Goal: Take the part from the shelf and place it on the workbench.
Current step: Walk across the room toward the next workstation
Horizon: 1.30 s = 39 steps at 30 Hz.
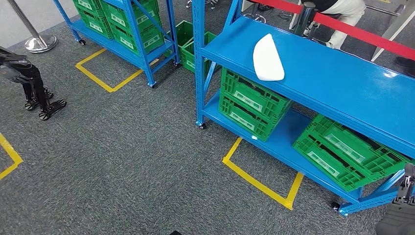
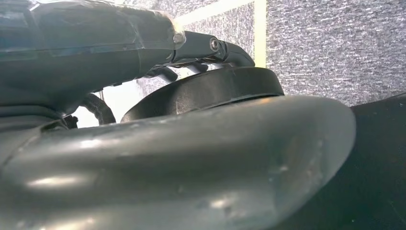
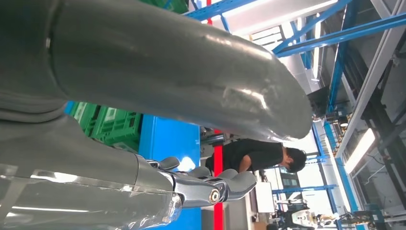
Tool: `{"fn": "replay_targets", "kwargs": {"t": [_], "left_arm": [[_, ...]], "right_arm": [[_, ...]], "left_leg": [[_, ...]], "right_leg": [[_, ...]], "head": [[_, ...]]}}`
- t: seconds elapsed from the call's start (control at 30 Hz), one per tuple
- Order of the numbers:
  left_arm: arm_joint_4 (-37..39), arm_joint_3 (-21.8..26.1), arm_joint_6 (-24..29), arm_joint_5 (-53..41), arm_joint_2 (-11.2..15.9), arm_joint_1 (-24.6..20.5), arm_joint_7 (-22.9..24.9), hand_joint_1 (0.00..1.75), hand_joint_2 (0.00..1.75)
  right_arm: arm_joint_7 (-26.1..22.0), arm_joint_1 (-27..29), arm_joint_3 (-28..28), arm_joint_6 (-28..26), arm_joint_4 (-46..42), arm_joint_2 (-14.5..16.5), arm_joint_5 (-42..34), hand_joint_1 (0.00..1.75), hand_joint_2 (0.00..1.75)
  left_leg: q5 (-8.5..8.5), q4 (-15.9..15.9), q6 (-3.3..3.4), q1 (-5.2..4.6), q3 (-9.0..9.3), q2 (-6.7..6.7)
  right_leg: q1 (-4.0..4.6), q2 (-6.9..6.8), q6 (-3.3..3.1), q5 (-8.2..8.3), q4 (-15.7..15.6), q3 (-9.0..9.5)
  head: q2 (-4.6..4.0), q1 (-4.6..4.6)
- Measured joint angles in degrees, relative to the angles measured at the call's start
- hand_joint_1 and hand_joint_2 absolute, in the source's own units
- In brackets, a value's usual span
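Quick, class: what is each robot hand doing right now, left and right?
Left hand: nothing seen in it; open or closed cannot be told.
Right hand: holds nothing, fingers apart, open.

Floor was grey speckled carpet (image 1: pixel 122 147) with yellow tape (image 1: pixel 259 181) marking out parking boxes. Two blue steel racks on little casters: the near rack (image 1: pixel 342 83) ran off to the right, the far rack (image 1: pixel 142 54) sat up at the back. Green plastic crates (image 1: pixel 252 105) were stacked on the lower shelves, one crate (image 1: pixel 347 152) tilted. A red barrier belt (image 1: pixel 362 34) ran behind, and a chrome stanchion base (image 1: pixel 40 43) stood top left. Long ceiling lights (image 3: pixel 359 151) glowed overhead.
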Motion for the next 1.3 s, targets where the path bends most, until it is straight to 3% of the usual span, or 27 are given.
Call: {"fn": "replay_targets", "kwargs": {"t": [0.23, 0.3, 0.37, 0.4, 0.43, 0.47, 0.53, 0.6, 0.63, 0.7, 0.77, 0.83, 0.9, 0.93, 0.97, 1.0, 1.07, 1.13, 1.2, 1.23, 1.3], "left_arm": [[0.0, 0.0, 0.0, 0.0, 0.1, -0.1, 0.0, 0.00, 0.00], [0.0, 0.0, -0.1, 0.0, 0.0, -0.1, 0.0, 0.00, 0.00], [0.0, 0.0, -0.1, 0.0, -0.1, -0.2, 0.0, 0.00, 0.00], [0.0, 0.0, -0.2, 0.0, -0.1, -0.2, 0.0, 0.00, 0.00], [0.0, 0.0, -0.2, 0.0, -0.1, -0.2, 0.0, 0.00, 0.00], [0.0, 0.0, -0.3, 0.0, -0.1, -0.2, 0.0, 0.00, 0.00], [0.0, 0.0, -0.4, -0.1, -0.2, -0.2, 0.0, 0.00, 0.00], [0.0, 0.0, -0.5, -0.1, -0.3, -0.1, 0.0, 0.00, 0.00], [0.0, 0.0, -0.5, -0.1, -0.3, -0.1, 0.0, 0.00, 0.00], [0.0, 0.0, -0.5, -0.1, -0.3, -0.1, 0.0, 0.00, 0.00], [0.0, 0.0, -0.5, -0.2, -0.3, -0.3, 0.0, 0.00, 0.00], [0.0, 0.0, -0.5, -0.2, -0.3, -0.3, 0.0, 0.00, 0.00], [0.0, 0.0, -0.6, -0.2, -0.2, -0.2, 0.0, 0.00, 0.00], [0.0, 0.0, -0.6, -0.2, -0.2, -0.2, 0.0, 0.00, 0.00], [0.0, 0.0, -0.6, -0.2, -0.2, -0.2, 0.0, 0.00, 0.00], [0.0, 0.0, -0.6, -0.2, -0.2, -0.2, 0.0, 0.00, 0.00], [0.0, 0.0, -0.7, -0.2, -0.2, -0.2, 0.0, 0.00, 0.00], [0.0, 0.0, -0.7, -0.2, -0.2, -0.2, 0.0, 0.00, 0.00], [0.0, -0.1, -0.7, -0.2, -0.2, -0.2, 0.0, 0.00, 0.00], [0.0, -0.1, -0.7, -0.3, -0.2, -0.2, 0.1, 0.00, 0.00], [0.0, -0.1, -0.8, -0.3, -0.2, -0.2, 0.1, 0.00, 0.00]], "right_arm": [[-0.7, 0.0, -0.4, 0.0, -0.2, 0.4, -0.3, 0.00, 0.00], [-0.6, -0.1, -0.4, 0.0, -0.3, 0.5, -0.4, 0.00, 0.00], [-0.6, 0.0, -0.4, 0.0, -0.2, 0.5, -0.4, 0.00, 0.00], [-0.6, 0.0, -0.4, 0.0, -0.2, 0.5, -0.5, 0.00, 0.00], [-0.5, 0.0, -0.4, 0.0, -0.2, 0.5, -0.5, 0.00, 0.00], [-0.5, 0.0, -0.4, 0.0, -0.1, 0.5, -0.5, 0.00, 0.00], [-0.5, 0.0, -0.4, 0.0, -0.1, 0.5, -0.4, 0.00, 0.00], [-0.4, -0.1, -0.4, 0.0, -0.1, 0.5, -0.4, 0.00, 0.00], [-0.3, -0.2, -0.4, 0.0, -0.1, 0.5, -0.4, 0.00, 0.00], [-0.1, -0.2, -0.4, 0.0, 0.0, 0.5, -0.4, 0.00, 0.00], [0.2, -0.2, -0.4, 0.0, 0.0, 0.5, -0.4, 0.00, 0.00], [0.3, -0.2, -0.4, 0.0, 0.0, 0.5, -0.4, 0.00, 0.00], [0.3, -0.2, -0.4, 0.0, 0.0, 0.5, -0.4, 0.00, 0.00], [0.3, -0.2, -0.4, 0.0, 0.1, 0.5, -0.4, 0.00, 0.00], [0.3, -0.2, -0.4, 0.0, 0.1, 0.5, -0.4, 0.00, 0.00], [0.3, -0.2, -0.4, 0.0, 0.1, 0.5, -0.4, 0.00, 0.00], [0.3, -0.3, -0.4, 0.0, 0.0, 0.5, -0.4, 0.00, 0.00], [0.3, -0.3, -0.4, 0.0, 0.1, 0.5, -0.4, 0.00, 0.00], [0.3, -0.3, -0.4, 0.0, 0.0, 0.5, -0.4, 0.00, 0.00], [0.3, -0.3, -0.4, 0.0, 0.0, 0.5, -0.4, 0.00, 0.00], [0.3, -0.3, -0.4, 0.0, 0.0, 0.5, -0.6, 0.00, 0.00]], "left_leg": [[-0.04, -0.8, 0.79, 0.09, 0.49, 0.22], [0.01, -1.4, 1.16, 0.39, 1.11, 0.66], [-0.19, -1.5, 1.29, 0.41, 1.42, 1.15], [-0.31, -1.5, 1.27, 0.40, 1.54, 1.39], [-0.43, -1.5, 1.16, 0.40, 1.70, 1.64], [-0.58, -1.5, 1.00, 0.42, 1.95, 1.91], [-0.92, -1.5, 0.52, 0.40, 2.62, 2.55], [-1.23, -1.4, -0.09, 0.20, 3.05, 3.40], [-1.31, -1.4, -0.35, 0.12, 3.17, 3.95], [-1.51, -1.5, -0.92, 0.19, 3.35, 5.00], [-2.97, 0.1, -1.67, 0.50, 2.86, 3.12], [-6.45, 6.1, -2.25, 0.77, 0.12, 0.29], [-9.17, 13.2, -2.39, 0.79, -3.49, -0.15], [-9.00, 14.6, -2.35, 0.79, -4.32, -0.11], [-7.72, 13.8, -2.23, 0.79, -4.09, -0.16], [-5.55, 10.9, -2.04, 0.79, -2.80, -0.56], [-1.85, 3.4, -1.51, 1.00, 0.72, -3.24], [-1.11, -0.7, -1.16, 1.16, 2.70, -5.12], [-1.48, -1.4, -0.89, 1.11, 3.11, -4.11], [-1.44, -1.6, -0.65, 1.15, 3.25, -3.37], [-1.43, -2.2, -0.05, 1.29, 3.59, -1.58]], "right_leg": [[-0.20, 0.09, 0.83, -0.80, 0.6, -0.05], [-0.19, 0.01, 1.10, -3.42, 5.5, -2.17], [-0.29, -0.05, 1.32, -6.55, 13.4, -6.59], [-0.34, -0.08, 1.39, -6.98, 16.1, -8.41], [-0.39, -0.14, 1.43, -6.21, 16.8, -9.32], [-0.46, -0.32, 1.42, -4.19, 15.1, -9.05], [-0.47, -1.82, 1.34, 0.67, 7.9, -6.44], [-0.20, -3.26, 0.74, 2.93, 2.8, -4.57], [0.00, -3.37, 0.35, 2.92, 2.1, -4.41], [0.08, -2.16, -0.56, 3.28, 1.9, -4.52], [-0.07, -1.00, -1.31, 3.64, 1.7, -4.58], [-0.17, -0.05, -1.70, 3.82, 1.6, -4.66], [-0.08, 0.99, -1.82, 3.83, 1.7, -4.71], [-0.05, 1.57, -1.84, 3.80, 1.7, -4.68], [-0.03, 2.20, -1.82, 3.77, 1.7, -4.60], [-0.03, 2.84, -1.77, 3.70, 1.7, -4.47], [-0.08, 4.04, -1.52, 3.48, 1.7, -4.32], [-0.25, 5.18, -0.96, 3.37, 1.8, -4.64], [-0.46, 6.41, -0.24, 3.47, 1.7, -5.03], [-0.46, 6.03, 0.08, 3.26, 1.9, -5.17], [-0.26, 3.39, 0.62, 1.36, 4.7, -6.54]], "head": [[0.00, 0.03], [0.00, 0.09], [0.00, 0.13], [0.00, 0.13], [0.00, 0.14], [0.00, 0.14], [0.00, 0.16], [0.00, 0.19], [0.00, 0.20], [0.00, 0.21], [0.00, 0.10], [0.00, -0.02], [0.00, -0.04], [0.00, -0.04], [0.00, -0.04], [0.00, -0.04], [0.00, -0.02], [0.00, -0.03], [0.00, -0.09], [0.00, -0.08], [0.00, 0.09]]}}
